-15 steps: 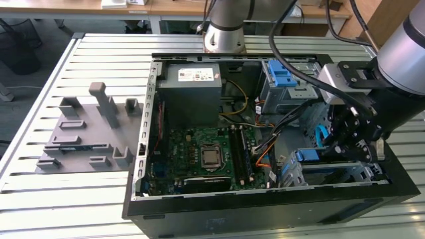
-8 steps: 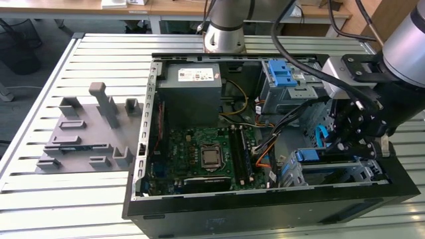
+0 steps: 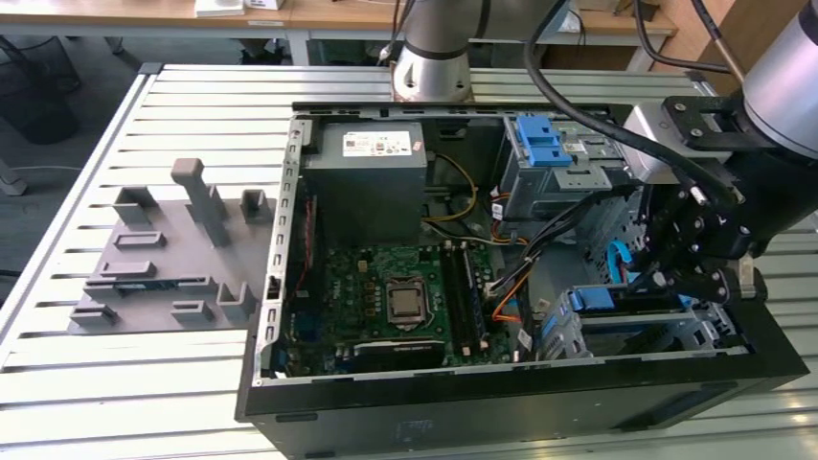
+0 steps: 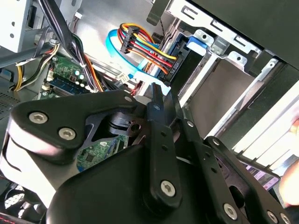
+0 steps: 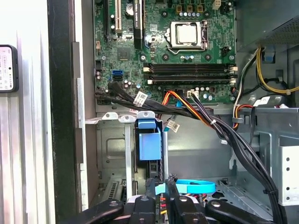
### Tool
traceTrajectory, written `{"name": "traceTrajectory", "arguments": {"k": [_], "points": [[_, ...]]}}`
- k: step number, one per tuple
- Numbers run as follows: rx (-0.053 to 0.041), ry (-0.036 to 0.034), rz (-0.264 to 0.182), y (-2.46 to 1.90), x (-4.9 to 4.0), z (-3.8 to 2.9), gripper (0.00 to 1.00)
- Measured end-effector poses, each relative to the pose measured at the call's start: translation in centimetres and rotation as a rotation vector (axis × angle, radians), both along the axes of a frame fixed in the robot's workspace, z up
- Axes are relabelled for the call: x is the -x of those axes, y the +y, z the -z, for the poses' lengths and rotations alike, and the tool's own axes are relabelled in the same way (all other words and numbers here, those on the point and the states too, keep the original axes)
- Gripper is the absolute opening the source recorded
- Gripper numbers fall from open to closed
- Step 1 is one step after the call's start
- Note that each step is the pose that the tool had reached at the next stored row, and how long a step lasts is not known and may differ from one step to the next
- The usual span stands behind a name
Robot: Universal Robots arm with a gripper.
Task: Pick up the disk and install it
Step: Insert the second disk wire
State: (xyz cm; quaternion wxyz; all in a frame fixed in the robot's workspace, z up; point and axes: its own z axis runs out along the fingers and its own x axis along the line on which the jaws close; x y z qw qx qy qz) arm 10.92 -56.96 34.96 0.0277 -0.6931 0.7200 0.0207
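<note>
Gripper (image 3: 700,278) sits low inside the open PC case (image 3: 511,402) at the exterior view's right, fingers close together above the disk (image 5: 149,145). Disk stands edge-on in the drive bay (image 5: 112,144); only its blue frame shows, label hidden. Contact w/ disk unclear.

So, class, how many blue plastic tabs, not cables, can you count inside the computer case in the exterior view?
2. One blue tab tops the silver cage at the case's far end; the other tab stands in the lower bay beside the gripper. Cables may hide more.
</note>
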Motion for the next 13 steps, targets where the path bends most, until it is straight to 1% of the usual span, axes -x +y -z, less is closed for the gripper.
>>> {"name": "traceTrajectory", "arguments": {"k": [2, 4, 13], "points": [[0.0003, 0.0001, 0.000, 0.00, 0.00, -0.02, 0.22], [0.0004, 0.0001, 0.000, 0.00, 0.00, -0.03, 0.11], [0.0004, 0.0003, 0.000, 0.00, 0.00, -0.08, 0.11]]}}
